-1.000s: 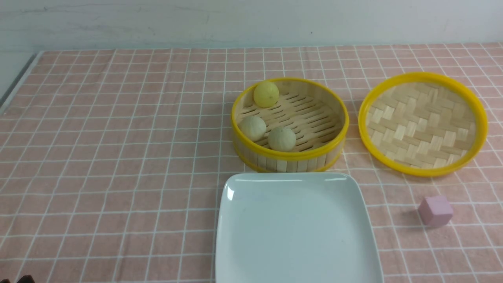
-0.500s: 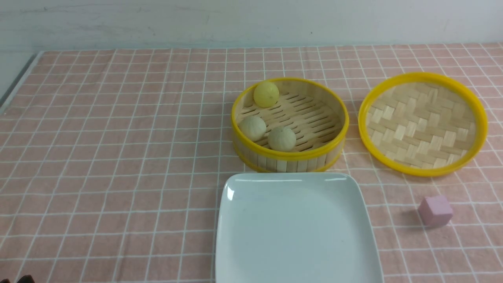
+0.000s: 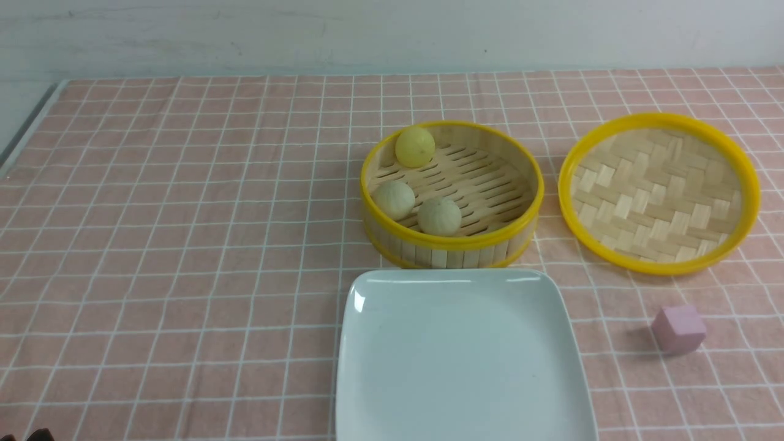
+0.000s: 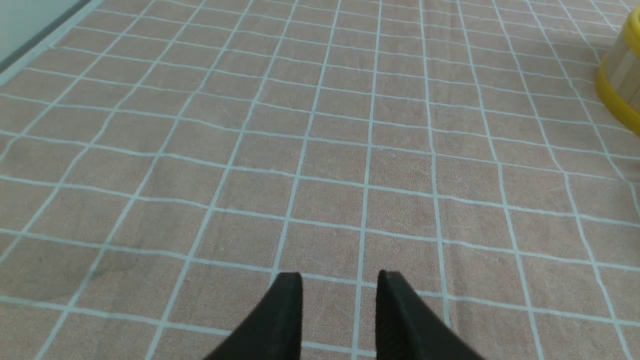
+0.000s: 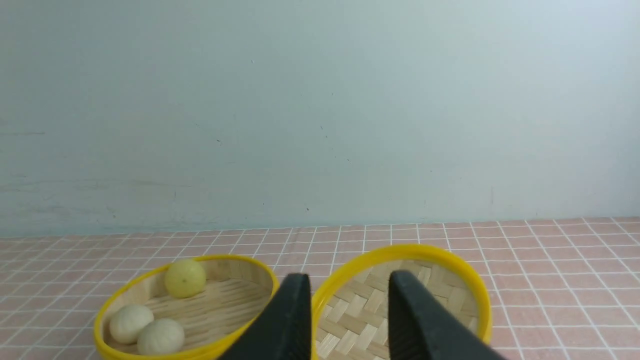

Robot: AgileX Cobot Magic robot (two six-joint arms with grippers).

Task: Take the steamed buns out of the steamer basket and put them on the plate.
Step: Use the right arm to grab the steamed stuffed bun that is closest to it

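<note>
Leaving a short carry, the plate (image 3: 459,355) is set just in front of the steamer basket (image 3: 450,252), where all three steamed buns (image 3: 439,216) are held with the woven lid (image 3: 658,193) laid aside, while left gripper (image 4: 340,275) and right gripper (image 5: 348,275) are seen well back, moderately parted, empty.

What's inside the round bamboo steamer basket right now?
The round bamboo steamer basket holds three small round buns: one pale yellow bun at the far side, two pale beige buns nearer. Its near inner wall is hidden.
</note>
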